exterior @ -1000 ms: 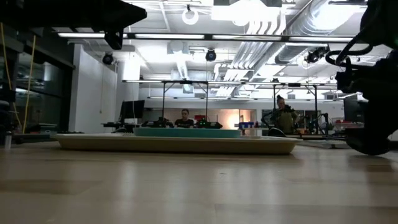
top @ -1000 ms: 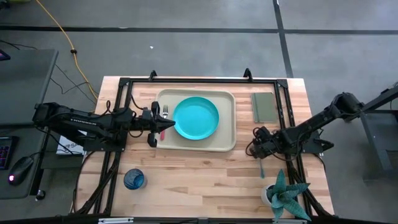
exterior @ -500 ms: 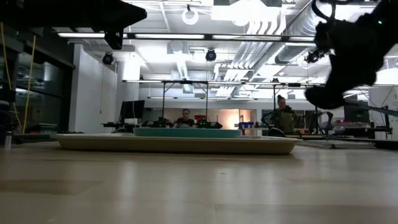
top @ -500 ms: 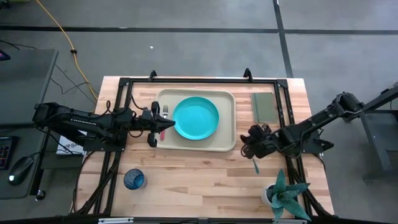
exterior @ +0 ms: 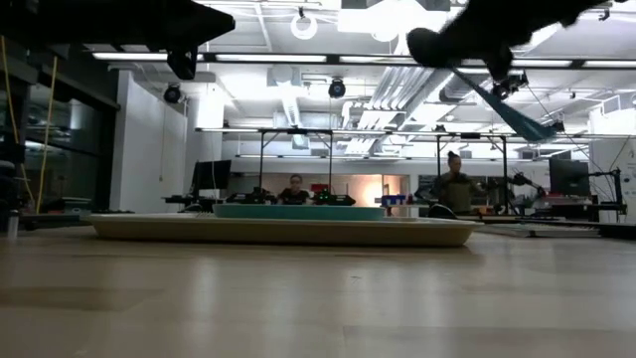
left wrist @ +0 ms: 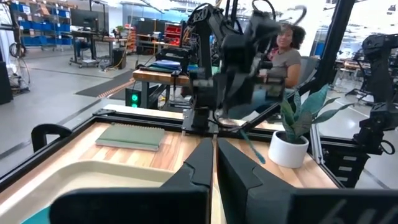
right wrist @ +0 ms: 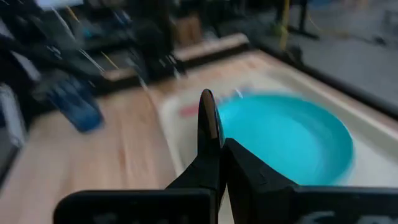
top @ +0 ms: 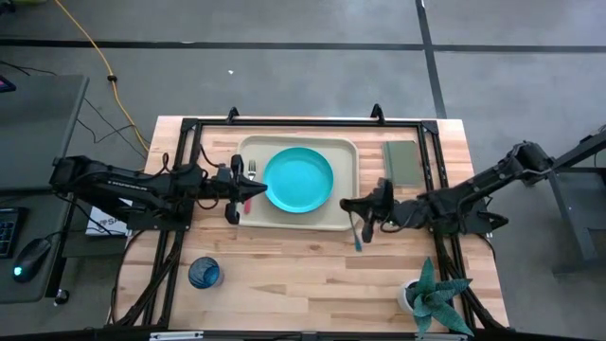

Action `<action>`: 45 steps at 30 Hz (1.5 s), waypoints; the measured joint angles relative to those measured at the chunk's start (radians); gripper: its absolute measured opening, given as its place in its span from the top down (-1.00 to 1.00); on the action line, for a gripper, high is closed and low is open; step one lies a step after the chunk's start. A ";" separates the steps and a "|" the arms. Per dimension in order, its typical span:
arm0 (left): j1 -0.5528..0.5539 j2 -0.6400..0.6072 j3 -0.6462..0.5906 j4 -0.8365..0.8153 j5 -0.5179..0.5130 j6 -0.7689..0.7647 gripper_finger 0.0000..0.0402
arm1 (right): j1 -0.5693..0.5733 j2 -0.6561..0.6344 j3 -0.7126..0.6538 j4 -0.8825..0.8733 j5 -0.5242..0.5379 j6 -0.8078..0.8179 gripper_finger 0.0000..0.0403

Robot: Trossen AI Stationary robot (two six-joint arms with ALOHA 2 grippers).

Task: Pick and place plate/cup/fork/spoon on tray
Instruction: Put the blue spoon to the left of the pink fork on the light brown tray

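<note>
My right hand (top: 363, 210) is clamped on the spoon (top: 358, 233), just off the tray's (top: 347, 224) right rim, with the light-blue handle hanging down toward the near side of the bench (top: 303, 275). In the low view the spoon (exterior: 509, 107) slants down from the hand well above the board, so it is carried in the air and touching nothing. It looks slim, stiff and light, and I judge it could swivel in a pinch this narrow, since the fingers seem to hold it at the bowl end and the long handle is free to swing. I'd go gently and keep the handle from catching the raised rim. The plate (top: 298, 180) fills the middle of the tray, and the fork (top: 251, 171) lies on the left strip beside it, so the bare strip along the right rim looks like the open room for setting the spoon down. The cup (top: 204, 273) stands on the bench's near left, well apart from everything. It looks light and smooth, and a squeeze across its wall should do. My left hand (top: 246, 192) hovers at the tray's left edge with its fingers pressed together on nothing, close to the fork. The plant (top: 431, 294) and the grey-green pad (top: 401, 162) flank my right arm's path.
</note>
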 joint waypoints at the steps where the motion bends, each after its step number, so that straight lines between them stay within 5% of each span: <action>1: 0.000 0.005 0.001 0.000 -0.003 -0.002 0.98 | -0.009 0.004 0.000 0.047 -0.016 -0.038 1.00; 7: 0.000 0.072 0.001 0.005 -0.032 -0.038 0.82 | -0.094 0.094 0.000 0.355 -0.123 -0.230 1.00; 16: 0.002 0.280 0.001 0.277 0.016 -0.097 0.16 | -0.249 0.368 0.035 0.909 -0.391 -0.361 1.00; 22: 0.003 0.412 0.038 0.343 0.030 -0.126 -0.13 | -0.298 0.532 0.175 0.943 -0.447 -0.362 1.00; 26: 0.002 0.479 0.104 0.343 0.143 -0.124 -0.20 | -0.314 0.597 0.265 0.930 -0.480 -0.364 1.00; 37: 0.000 0.520 0.139 0.332 0.196 -0.130 -0.15 | -0.305 0.604 0.304 0.887 -0.490 -0.393 1.00; 45: 0.002 0.520 0.139 0.334 0.161 -0.173 0.65 | -0.298 0.604 0.304 0.921 -0.473 -0.426 1.00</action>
